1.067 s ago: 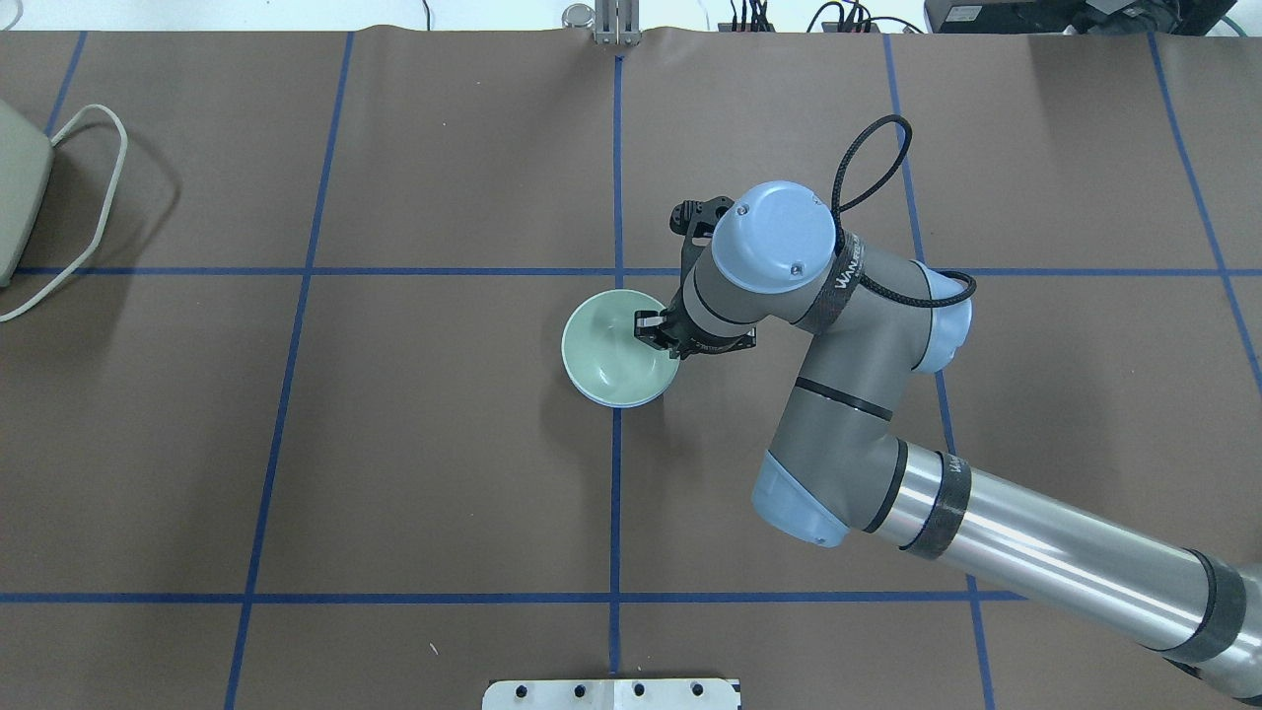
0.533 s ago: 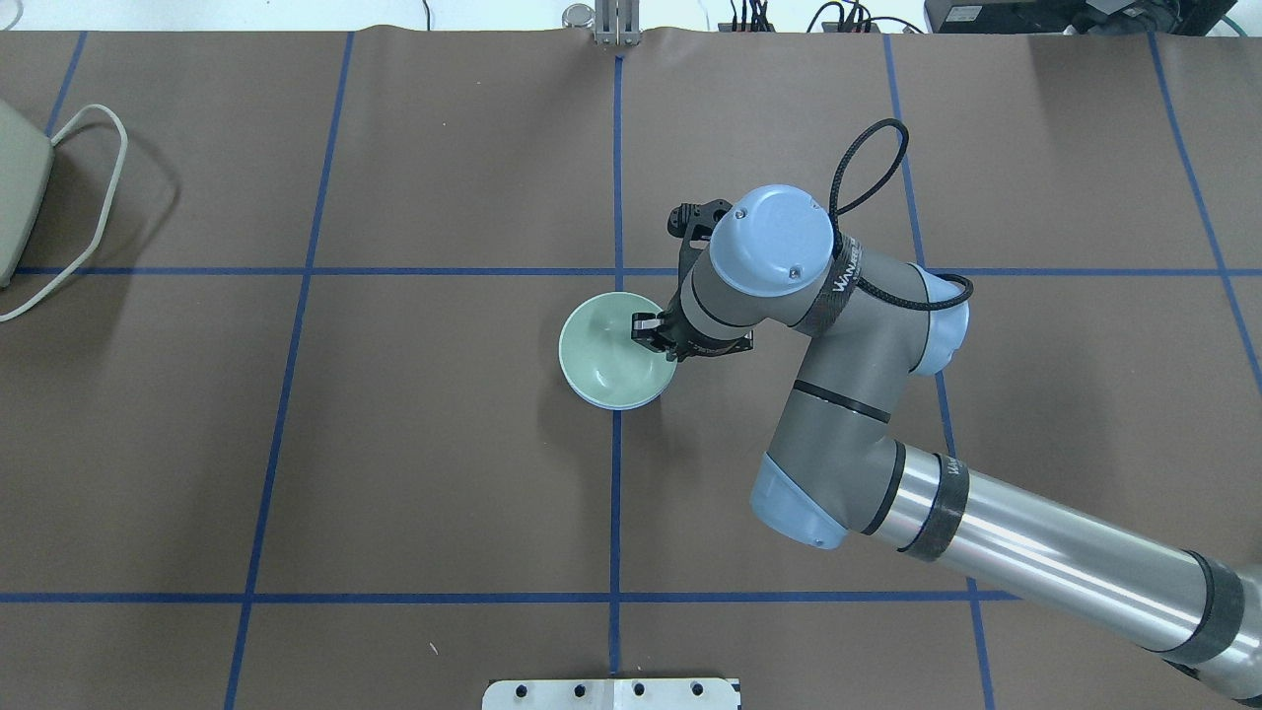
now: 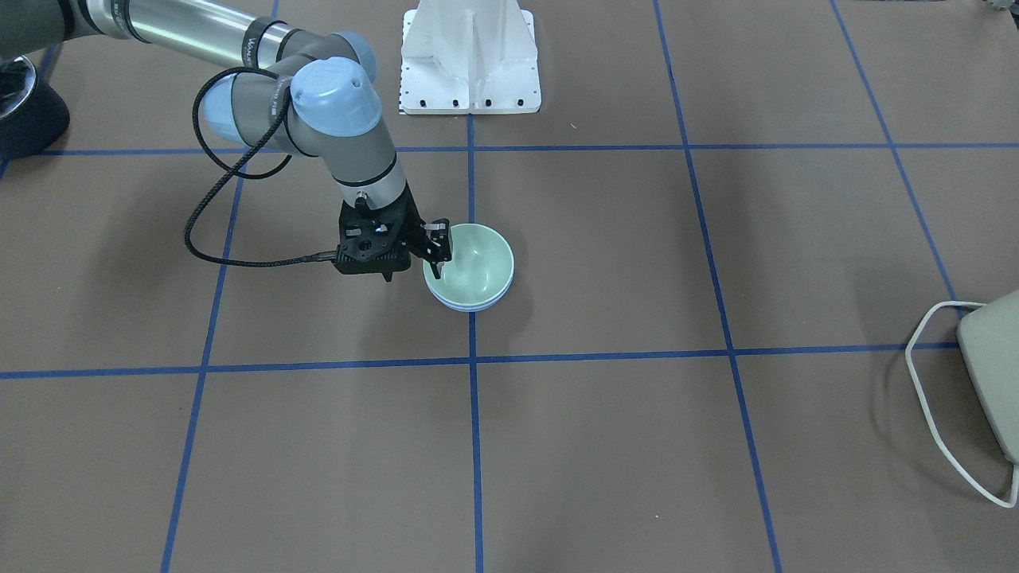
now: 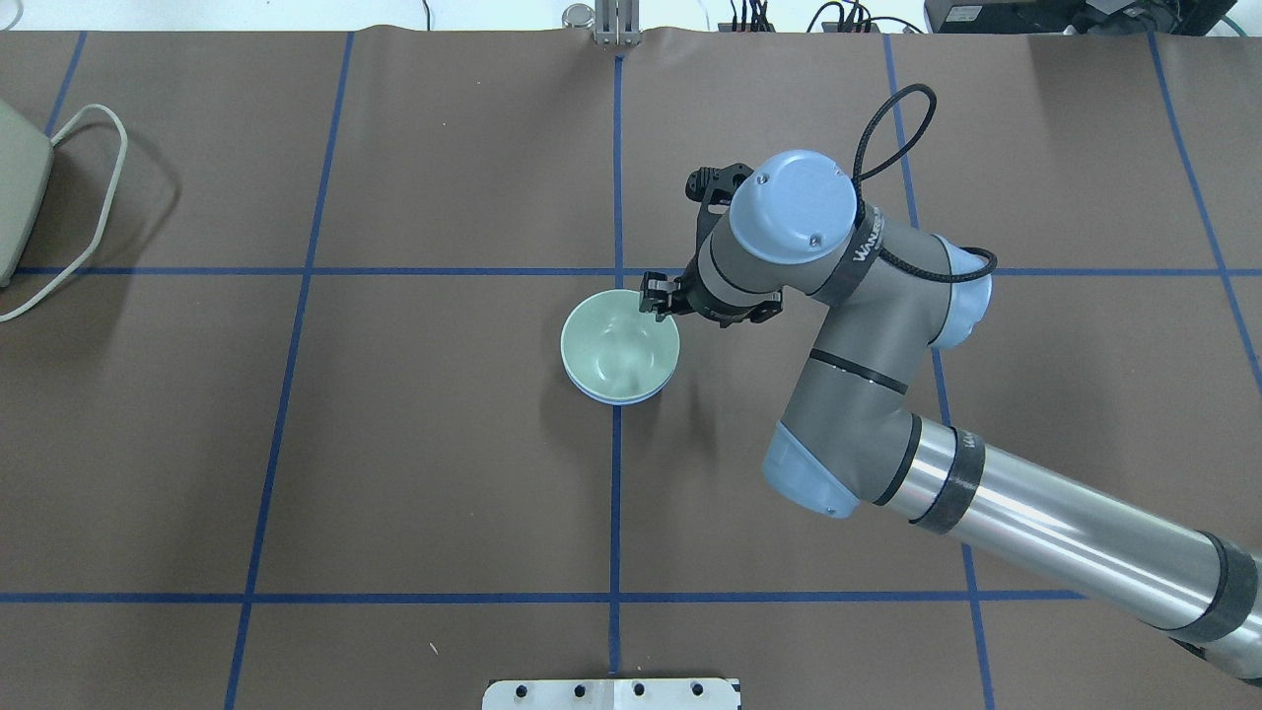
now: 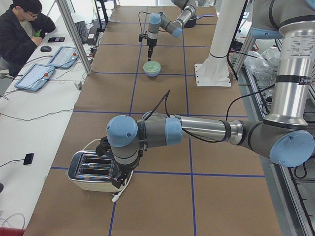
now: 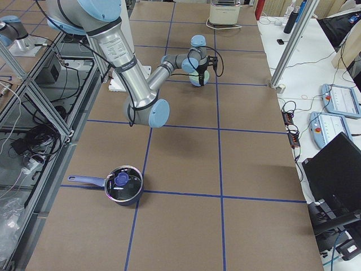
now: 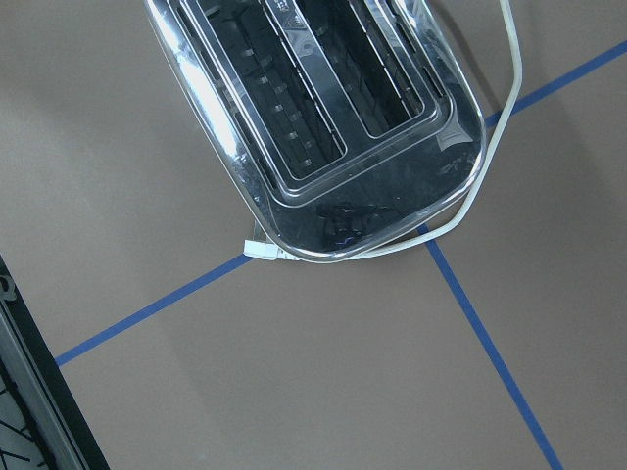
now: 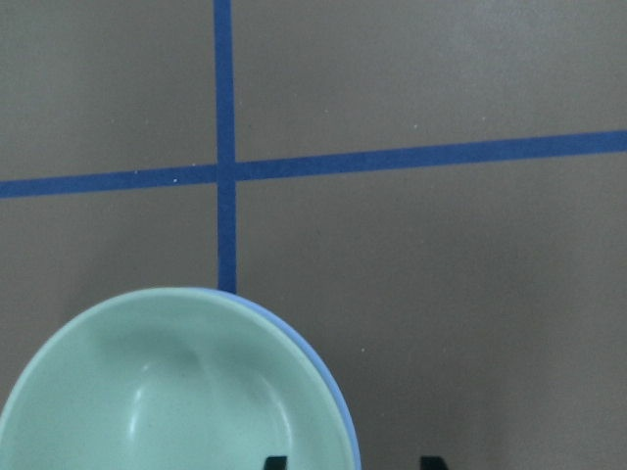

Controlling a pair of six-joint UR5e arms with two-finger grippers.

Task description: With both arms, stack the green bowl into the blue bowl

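The pale green bowl (image 4: pixel 619 345) sits nested inside the periwinkle blue bowl (image 4: pixel 616 399), of which only a thin rim shows, at the table's centre line. They also show in the front view, green (image 3: pixel 474 259) in blue (image 3: pixel 470 306), and in the right wrist view, green (image 8: pixel 176 392) in blue (image 8: pixel 328 367). My right gripper (image 4: pixel 659 294) is open and empty, lifted just beside the bowls' rim, with its fingertips (image 8: pixel 276 460) apart. My left gripper (image 5: pixel 118 181) hangs over the toaster, far from the bowls; I cannot tell whether it is open.
A chrome toaster (image 7: pixel 323 117) with a white cord lies at the table's left end (image 4: pixel 15 187). The white pedestal base (image 3: pixel 470 56) stands at the robot's side. A blue pot (image 6: pixel 123 185) sits at the right end. A person (image 5: pixel 22 29) sits at a side desk.
My right gripper has let go of the green bowl's rim, risen and drawn back toward the far right. The green bowl stays nested in the blue one.
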